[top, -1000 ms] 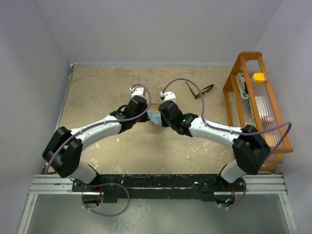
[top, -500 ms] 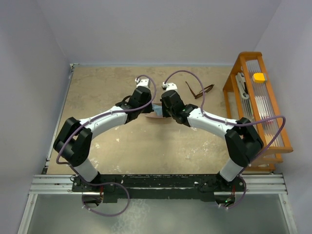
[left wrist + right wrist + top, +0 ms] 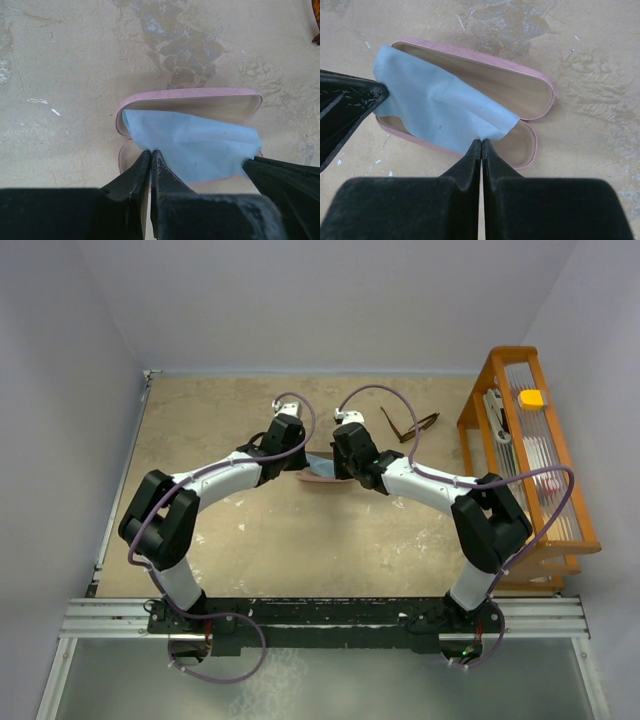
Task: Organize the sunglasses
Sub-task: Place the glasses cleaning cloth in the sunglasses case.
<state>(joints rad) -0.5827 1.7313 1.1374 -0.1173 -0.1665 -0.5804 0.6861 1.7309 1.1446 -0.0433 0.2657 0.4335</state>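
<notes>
Two corners of a thin, creased light-blue cloth [image 3: 195, 145] are pinched, one by the left tool [image 3: 150, 152], one by the right tool [image 3: 481, 142], both clamped tight. The cloth drapes over an open pink oblong case [image 3: 200, 102], hiding part of its smooth cream lining. The sunglasses [image 3: 408, 426], thin dark frame with the arms unfolded, lie on the mottled tan bench [image 3: 200, 430] apart from the case, toward the wooden rack [image 3: 480, 400]; their lenses are too small to make out.

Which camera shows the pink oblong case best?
Right wrist view: the pink oblong case lies open, nearly whole, a light blue cloth draped across. The left wrist view hides its near half; the top view shows a sliver.
</notes>
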